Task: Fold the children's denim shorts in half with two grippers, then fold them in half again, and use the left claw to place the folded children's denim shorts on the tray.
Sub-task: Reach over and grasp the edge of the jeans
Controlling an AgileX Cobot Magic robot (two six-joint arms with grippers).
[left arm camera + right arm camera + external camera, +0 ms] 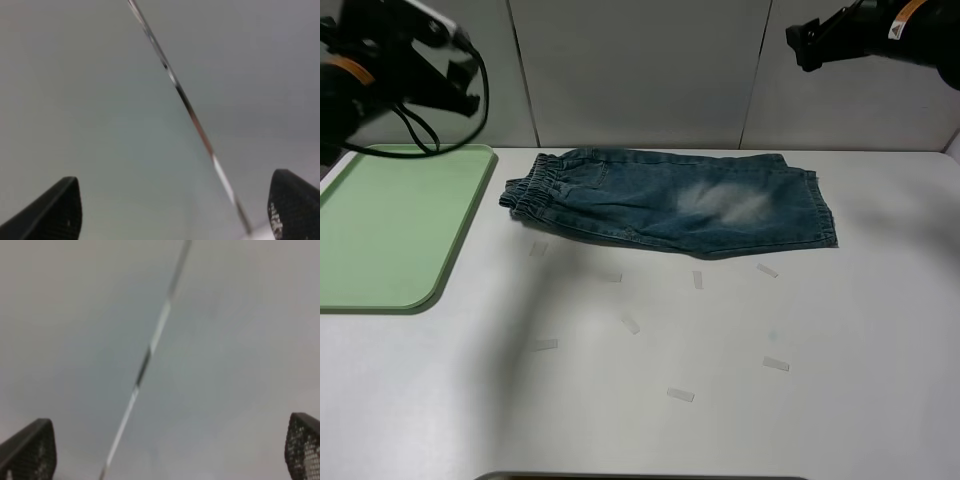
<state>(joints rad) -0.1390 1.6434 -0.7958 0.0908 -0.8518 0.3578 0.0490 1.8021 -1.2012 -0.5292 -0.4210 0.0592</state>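
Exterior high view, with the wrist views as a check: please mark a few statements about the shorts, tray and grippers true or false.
1. The denim shorts lie on the tray. False: they lie on the white table, beside the tray and apart from it.
2. The left gripper has its jaws shut. False: the jaws stand apart with nothing between them.
3. The right gripper holds nothing. True.
4. The elastic waistband is at the end of the shorts nearest the tray. True.
5. Small pale tape strips lie on the table in front of the shorts. True.
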